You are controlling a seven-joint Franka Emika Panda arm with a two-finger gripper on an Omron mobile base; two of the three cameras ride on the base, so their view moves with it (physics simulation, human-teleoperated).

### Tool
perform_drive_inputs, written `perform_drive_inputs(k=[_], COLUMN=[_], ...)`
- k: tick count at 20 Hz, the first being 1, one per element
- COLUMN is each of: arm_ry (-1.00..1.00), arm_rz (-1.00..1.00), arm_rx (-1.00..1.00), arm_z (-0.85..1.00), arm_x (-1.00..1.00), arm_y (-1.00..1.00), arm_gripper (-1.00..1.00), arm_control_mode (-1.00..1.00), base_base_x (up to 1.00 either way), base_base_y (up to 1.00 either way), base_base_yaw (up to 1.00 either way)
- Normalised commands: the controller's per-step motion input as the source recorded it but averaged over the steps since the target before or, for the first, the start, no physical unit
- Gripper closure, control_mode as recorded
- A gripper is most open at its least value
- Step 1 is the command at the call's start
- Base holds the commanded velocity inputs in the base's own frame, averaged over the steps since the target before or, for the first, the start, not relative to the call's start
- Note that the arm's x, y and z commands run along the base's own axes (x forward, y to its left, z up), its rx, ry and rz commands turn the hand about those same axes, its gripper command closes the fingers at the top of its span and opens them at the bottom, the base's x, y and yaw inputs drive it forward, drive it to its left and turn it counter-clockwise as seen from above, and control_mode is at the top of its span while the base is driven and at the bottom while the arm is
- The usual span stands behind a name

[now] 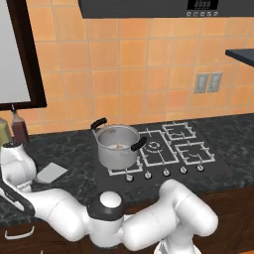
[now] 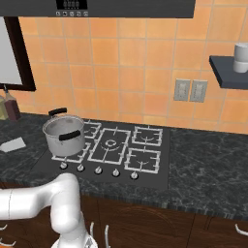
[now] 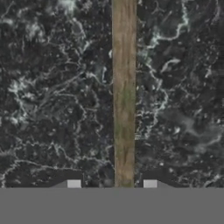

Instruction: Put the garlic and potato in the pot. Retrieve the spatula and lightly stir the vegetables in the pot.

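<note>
Brown wooden handle of the spatula (image 3: pixel 124 94) runs straight up the hand view, lying on the dark marbled counter (image 3: pixel 48 100), and the pincer (image 3: pixel 112 184) sits low over it with one fingertip on each side of the handle, jaws apart, not closed on it. Out in the left base view, the spatula's pale grey blade (image 1: pixel 51 172) lies flat on the counter at the left, beside the white arm. Moving right, the pot (image 1: pixel 117 145) stands on the near-left burner of the black gas hob (image 1: pixel 171 149), something small and pale just visible inside, too small to name. From the right base view the pot (image 2: pixel 64 134) keeps that same corner of the hob. Behind it all, orange wall tiles (image 2: pixel 126 68), a pair of grey wall sockets (image 2: pixel 190 90), two bottles (image 1: pixel 15 127) at the far left, and a dark shelf (image 2: pixel 227 70) on the right carrying a grey cup (image 2: pixel 240 58).
</note>
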Motion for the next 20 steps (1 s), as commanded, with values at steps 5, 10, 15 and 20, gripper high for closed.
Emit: perform_drive_inputs(k=[5, 10, 15, 20], arm_ry=[0.0, -0.03, -0.14, -0.16], arm_rz=[0.0, -0.02, 0.0, 0.0], arm_rx=[0.0, 0.0, 0.2, 0.46], arm_z=[0.51, 0.61, 1.0, 1.0], arm_x=[-0.33, -0.18, -0.58, -0.54], arm_y=[-0.16, -0.44, -0.41, -0.81], arm_gripper=[1.0, 1.0, 1.0, 1.0], arm_control_mode=[-1.0, -1.0, -1.0, -1.0], base_base_x=[0.0, 0.0, 0.0, 0.0], base_base_y=[0.0, 0.0, 0.0, 0.0], base_base_yaw=[0.0, 0.0, 0.0, 0.0])
